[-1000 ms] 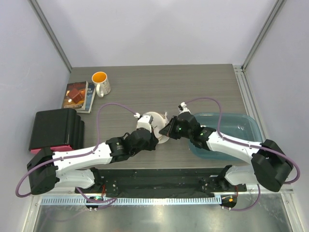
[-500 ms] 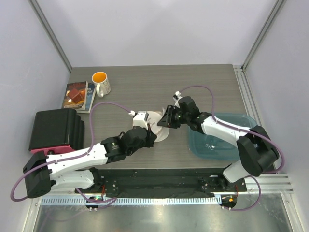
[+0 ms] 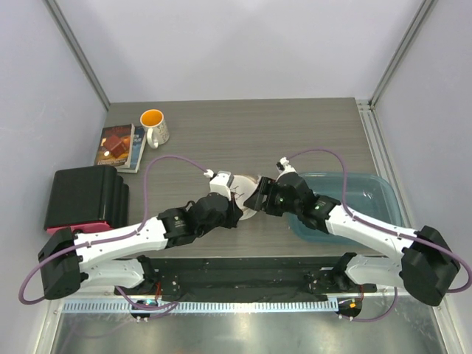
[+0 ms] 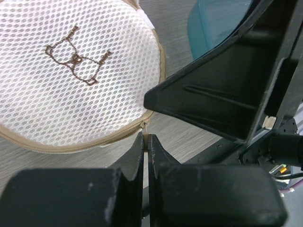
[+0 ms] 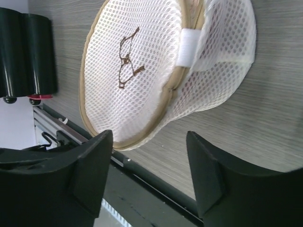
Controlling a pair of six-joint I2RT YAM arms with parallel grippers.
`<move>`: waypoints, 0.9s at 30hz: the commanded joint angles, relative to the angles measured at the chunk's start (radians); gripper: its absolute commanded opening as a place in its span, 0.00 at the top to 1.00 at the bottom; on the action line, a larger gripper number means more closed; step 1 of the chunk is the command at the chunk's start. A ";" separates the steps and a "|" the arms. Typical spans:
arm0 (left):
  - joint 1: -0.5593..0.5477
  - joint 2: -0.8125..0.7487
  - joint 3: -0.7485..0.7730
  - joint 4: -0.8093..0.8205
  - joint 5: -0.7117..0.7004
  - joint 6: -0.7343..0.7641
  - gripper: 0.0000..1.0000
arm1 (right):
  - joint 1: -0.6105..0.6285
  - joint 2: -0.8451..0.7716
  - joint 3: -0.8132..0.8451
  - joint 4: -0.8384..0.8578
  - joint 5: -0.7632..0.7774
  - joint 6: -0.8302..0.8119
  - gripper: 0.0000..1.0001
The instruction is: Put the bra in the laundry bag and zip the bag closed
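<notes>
Zipping, I judge: my left gripper (image 4: 146,142) is pinched tight on the zipper pull (image 4: 147,126) at the rim of the laundry bag (image 4: 71,80), which is held up above the table (image 3: 310,140). My right gripper (image 5: 147,142) gapes empty beside the bag. Next: steady the bag, draw the pull along its rim.

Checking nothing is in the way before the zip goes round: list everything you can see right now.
laundry bag: one, white mesh with tan zipper rim, above table centre
zipper pull: one, tan, at the left hand's fingertips
mug: one, white with orange inside, far left
books: two, stacked, beside mug
case: one, black over pink, left edge
bin: one, teal, right side
left hand: shut on zipper pull
right hand: open, beside laundry bag
</notes>
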 commanded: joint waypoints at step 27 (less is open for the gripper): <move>-0.002 -0.128 -0.037 -0.083 -0.045 -0.018 1.00 | -0.263 0.419 0.395 0.052 -0.258 -0.219 0.99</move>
